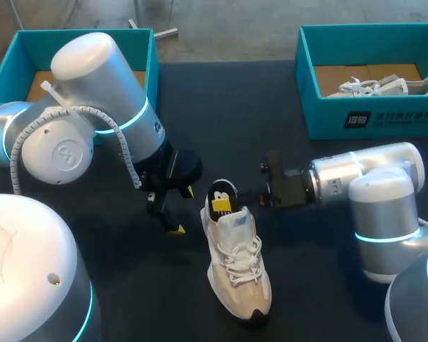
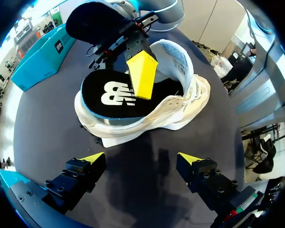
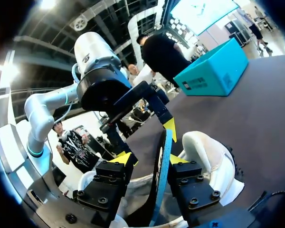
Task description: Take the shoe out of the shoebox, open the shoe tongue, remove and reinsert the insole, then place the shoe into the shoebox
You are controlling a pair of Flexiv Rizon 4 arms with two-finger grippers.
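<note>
White sneaker (image 1: 237, 260) mid-frame, right gripper (image 3: 151, 158) part open around black insole (image 2: 109, 95), its front hidden inside, left gripper (image 2: 141, 157) spread wide, empty.

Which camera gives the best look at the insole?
The left wrist view: the insole shows its broad black top face, partly out of the shoe. The right wrist view has it edge-on between the fingers of the right gripper; the head view shows a small dark patch.

The desk (image 1: 228, 107) lies open between the left box (image 1: 153, 64) and the right box (image 1: 371, 117), both far. The shoe (image 1: 237, 263) blocks the middle. The right gripper (image 1: 225, 203), part open around the insole (image 2: 114, 95), is at the heel. The spread left gripper (image 1: 182, 210) stands just left.
</note>
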